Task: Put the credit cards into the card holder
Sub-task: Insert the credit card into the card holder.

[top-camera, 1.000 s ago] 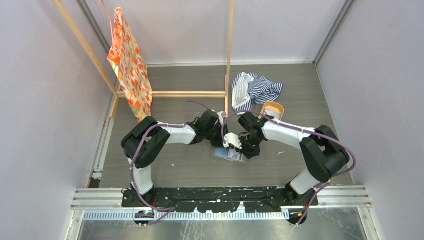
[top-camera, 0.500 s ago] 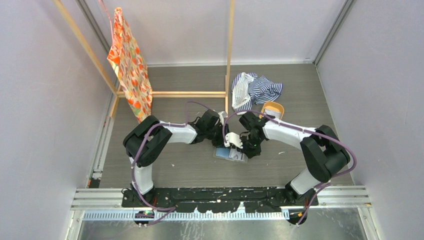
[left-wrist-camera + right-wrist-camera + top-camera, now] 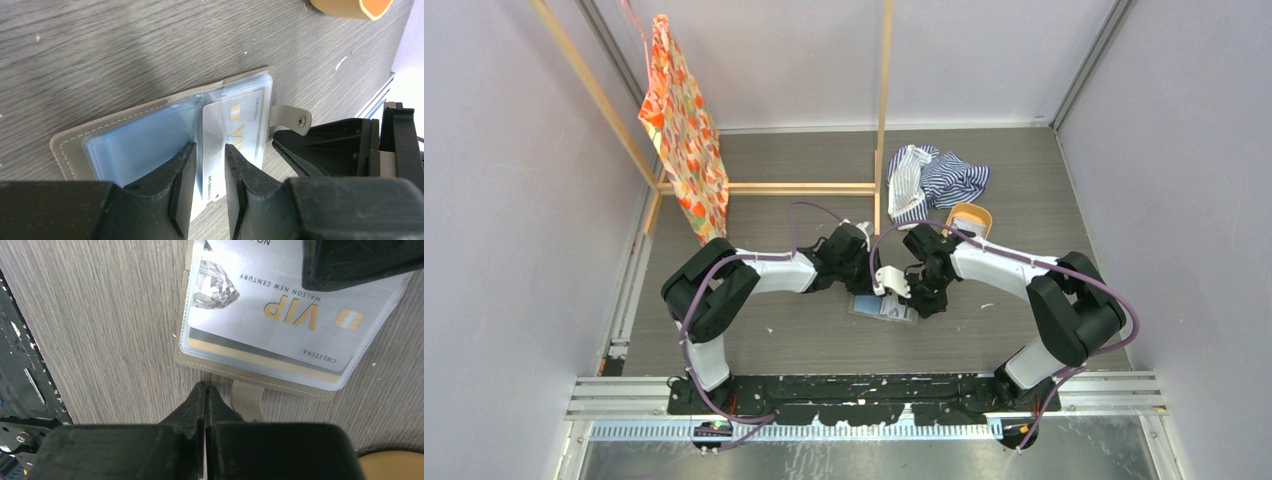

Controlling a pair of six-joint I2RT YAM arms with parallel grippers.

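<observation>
The grey-taupe card holder [image 3: 70,145] lies open on the table, clear sleeves up; it also shows in the top view [image 3: 884,306]. A pale VIP credit card [image 3: 240,120] lies flat, partly inside the right sleeve, its near end sticking out. My left gripper [image 3: 210,147] hovers over that end with its jaws narrowly apart and nothing clamped. My right gripper [image 3: 205,386] is shut and empty, its tips at the holder's edge [image 3: 240,371] beside the closing tab [image 3: 247,397]. The card [image 3: 280,310] shows in the upper right part of the right wrist view. Other cards show too.
An oval orange-tan tray [image 3: 969,220] sits just behind the right arm. A striped cloth [image 3: 934,180] lies at the back. A wooden frame [image 3: 769,187] with a patterned bag [image 3: 684,130] stands at the back left. Both arms crowd the holder.
The left arm has shifted slightly at the elbow. Both grippers stay at the card holder; the holder and card have not visibly moved.
</observation>
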